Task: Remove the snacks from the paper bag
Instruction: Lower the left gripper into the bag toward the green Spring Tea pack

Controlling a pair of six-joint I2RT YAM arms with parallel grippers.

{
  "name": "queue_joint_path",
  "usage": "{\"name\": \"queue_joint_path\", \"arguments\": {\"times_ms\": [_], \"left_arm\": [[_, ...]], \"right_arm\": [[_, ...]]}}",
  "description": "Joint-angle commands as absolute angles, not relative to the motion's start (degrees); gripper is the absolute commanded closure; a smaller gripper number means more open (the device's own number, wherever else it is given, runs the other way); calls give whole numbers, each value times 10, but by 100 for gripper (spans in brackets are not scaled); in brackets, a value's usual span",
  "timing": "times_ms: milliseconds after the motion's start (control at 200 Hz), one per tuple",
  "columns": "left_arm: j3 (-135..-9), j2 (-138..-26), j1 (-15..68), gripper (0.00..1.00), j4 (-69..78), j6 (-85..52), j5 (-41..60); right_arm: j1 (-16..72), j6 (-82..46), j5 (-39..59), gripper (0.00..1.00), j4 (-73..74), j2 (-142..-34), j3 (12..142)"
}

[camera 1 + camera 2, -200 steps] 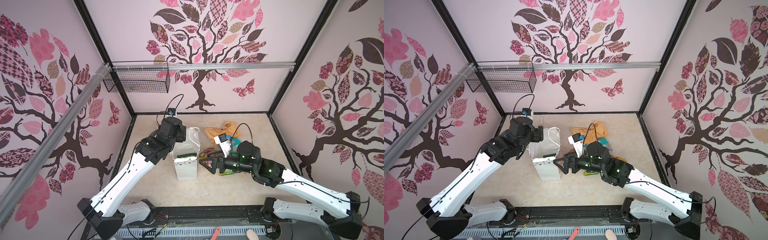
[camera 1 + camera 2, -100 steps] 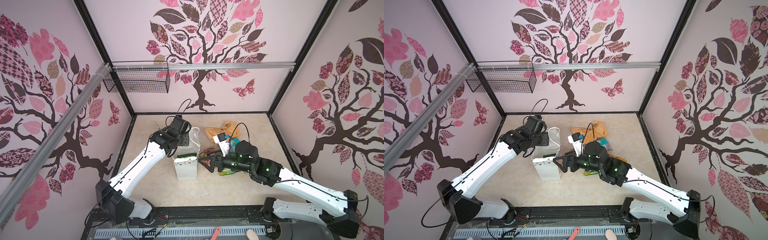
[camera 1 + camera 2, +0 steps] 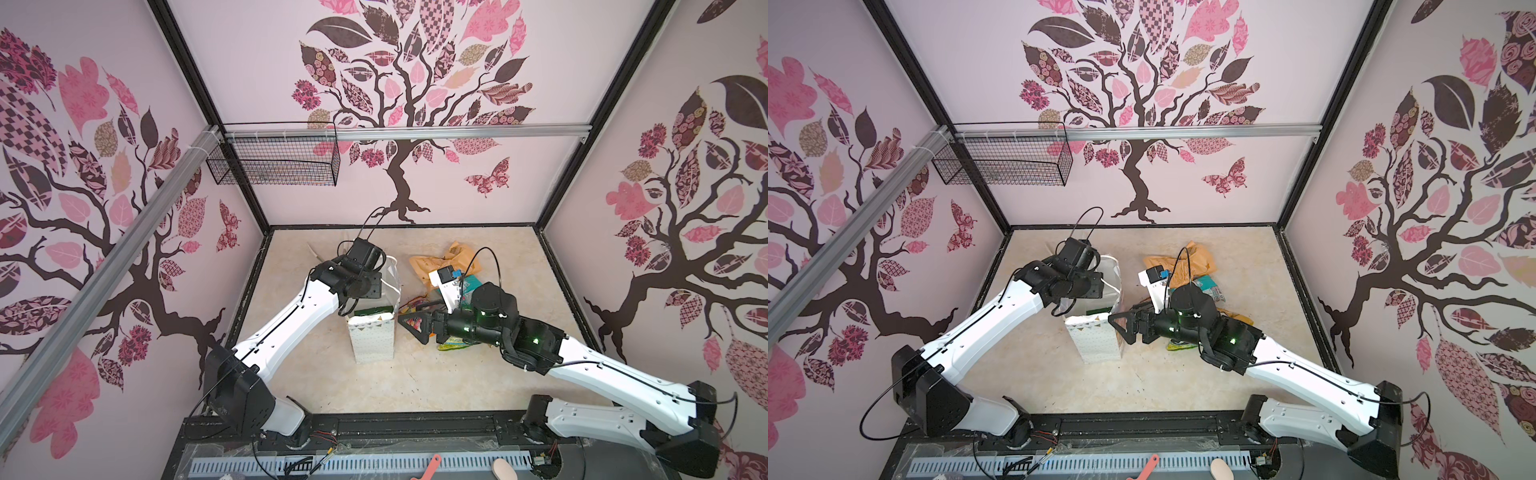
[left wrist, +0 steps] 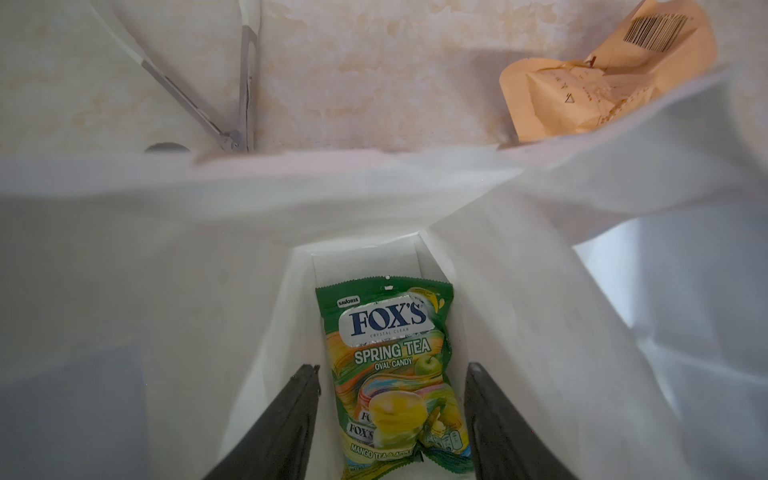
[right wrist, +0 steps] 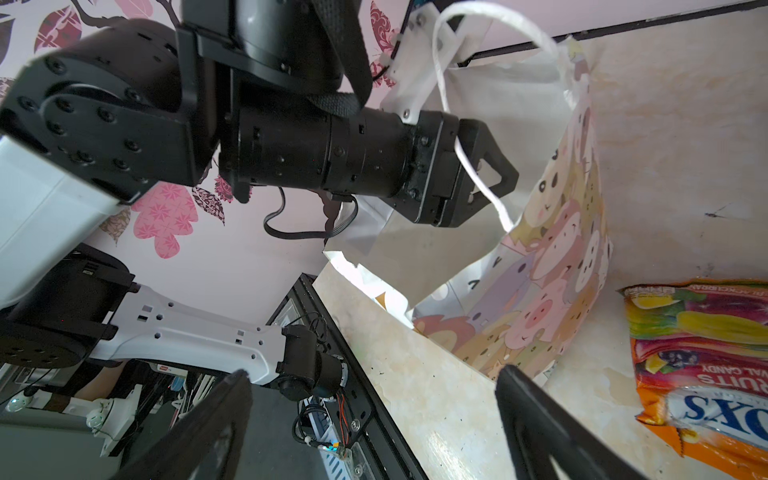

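Left gripper (image 4: 391, 367) in bag (image 3: 372, 343) mouth, jaws half apart, empty. Green FOX'S packet (image 4: 386, 340) lies at bag bottom, straight ahead, long axis along the approach, framed between jaws. Right gripper (image 3: 412, 330) outside, beside bag, wide, empty. Left arm nearer.
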State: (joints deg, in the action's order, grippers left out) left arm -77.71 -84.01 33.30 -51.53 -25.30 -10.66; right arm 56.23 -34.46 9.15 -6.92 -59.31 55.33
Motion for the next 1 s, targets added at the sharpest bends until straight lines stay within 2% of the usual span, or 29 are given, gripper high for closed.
{"name": "queue_joint_path", "arguments": {"times_ms": [0,230,510,775,995], "left_arm": [[-744,-844,331,41,-500,-263,-68],[-694,-834,331,34,-461,-261,-27],[-698,-858,332,29,-484,-252,-28],[-649,-752,343,23,-396,-219,-40],[-673,-764,371,24,-473,-250,-50]], "right_arm": [[564,-345,84,5,-55,-577,550],[564,-351,86,5,-49,-579,547],[564,-352,84,5,-48,-579,545],[564,-352,87,5,-40,-585,542],[564,-353,84,5,-40,-585,541]]}}
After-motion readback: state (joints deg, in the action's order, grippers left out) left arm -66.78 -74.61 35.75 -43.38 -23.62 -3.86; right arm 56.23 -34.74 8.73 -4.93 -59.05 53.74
